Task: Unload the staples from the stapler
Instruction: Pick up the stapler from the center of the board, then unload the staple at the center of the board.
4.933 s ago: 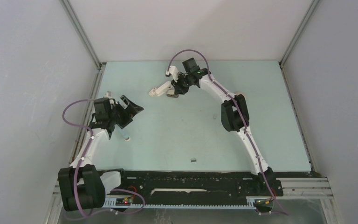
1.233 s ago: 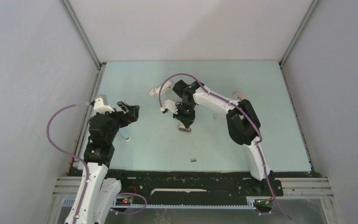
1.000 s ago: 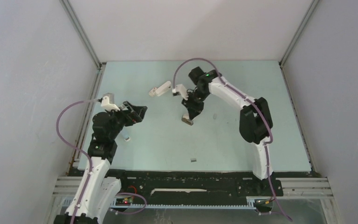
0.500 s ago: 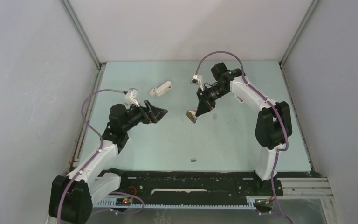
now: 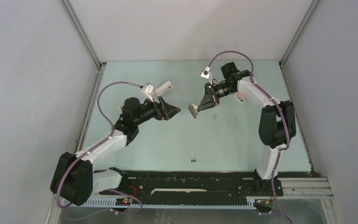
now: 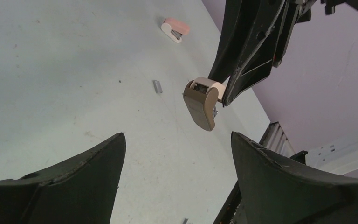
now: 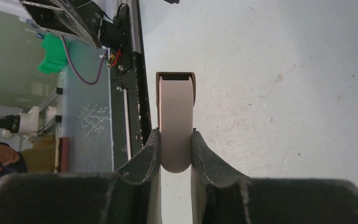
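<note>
The right gripper (image 5: 200,105) is clamped on a small tan stapler (image 5: 194,111), its two fingers (image 7: 151,156) pressing the sides of the rounded front end while the hinged rear end sticks out past the fingertips. The stapler (image 7: 175,107) hangs clear of the pale green table (image 5: 168,144), over the middle of it, tilted with its free end lower and turned toward the left arm.

The left gripper (image 5: 172,111) faces it from the left with its jaws spread wide and nothing between them. In the left wrist view the stapler (image 6: 200,105) shows in the gap between the two dark fingers (image 6: 79,175), near but not touching.

The loose staples lie on the table: one staple strip (image 5: 193,160) close to the near edge, well apart from both grippers, and a second staple strip (image 5: 215,116) just beside the right gripper (the left wrist camera also catches it (image 6: 157,86) as a short grey bar). Whether any staples sit inside the held stapler cannot be told.

A white stapler (image 5: 164,86) lies at the far side behind the left wrist, and a pink stapler (image 6: 175,30) lies farther right, by the right arm.
</note>
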Available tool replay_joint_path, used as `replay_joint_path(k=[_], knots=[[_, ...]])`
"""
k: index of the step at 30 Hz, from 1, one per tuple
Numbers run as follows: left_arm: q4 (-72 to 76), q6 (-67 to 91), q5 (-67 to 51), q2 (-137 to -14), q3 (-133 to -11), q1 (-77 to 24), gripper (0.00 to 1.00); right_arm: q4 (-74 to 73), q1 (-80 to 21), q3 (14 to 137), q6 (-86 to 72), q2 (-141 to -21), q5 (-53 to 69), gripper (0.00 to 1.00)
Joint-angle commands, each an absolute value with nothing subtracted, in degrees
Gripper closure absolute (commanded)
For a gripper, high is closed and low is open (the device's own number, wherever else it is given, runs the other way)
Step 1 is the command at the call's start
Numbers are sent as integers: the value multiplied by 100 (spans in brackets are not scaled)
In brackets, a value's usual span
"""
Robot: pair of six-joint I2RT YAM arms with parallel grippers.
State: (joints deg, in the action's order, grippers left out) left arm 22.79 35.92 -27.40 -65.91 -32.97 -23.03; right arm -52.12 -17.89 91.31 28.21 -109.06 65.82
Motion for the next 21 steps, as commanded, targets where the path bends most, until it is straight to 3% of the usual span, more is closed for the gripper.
replay_joint_path(k=[1,14,17,21], knots=[[2627,3961,-2869,-7066,-3882,-2472,12,-4698,-1597,8963,2312,-10577,7203,100],[3366,4524,-3200,-8268,-4507,-2917,14,-2591,-1317,8297,77,-10639,8116,100],[3437,4594,-3288,-8399,-4546,-2974,19,-2378,-1310,8269,-138,-10622,8174,100],[3708,4773,-3476,-8604,-4574,-2979,32,-2138,-1301,8193,-362,-10562,8226,100]])
